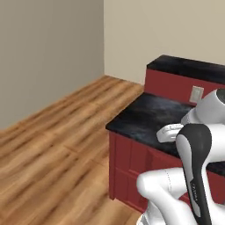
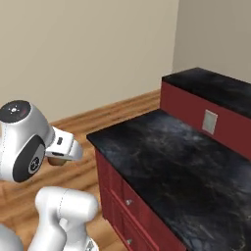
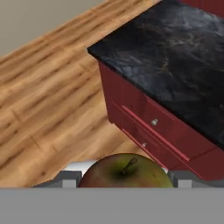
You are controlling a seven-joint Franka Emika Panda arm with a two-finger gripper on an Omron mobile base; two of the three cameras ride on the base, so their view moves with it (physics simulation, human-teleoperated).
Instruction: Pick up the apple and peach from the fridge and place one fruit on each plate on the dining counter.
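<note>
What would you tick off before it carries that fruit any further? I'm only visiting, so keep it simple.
1. Apple sits between the jaws, stem towards the camera: ok.
2. Grip firm enough for travel: cannot tell; the contact points are hidden at the picture's edge.
3. Gripper hangs above the wooden floor, beside the black counter, not over it: ok for now.
4. Plates to drop onto: cannot tell where they are.
5. Counter corner and red drawers lie ahead: apart from the apple, ok.
</note>
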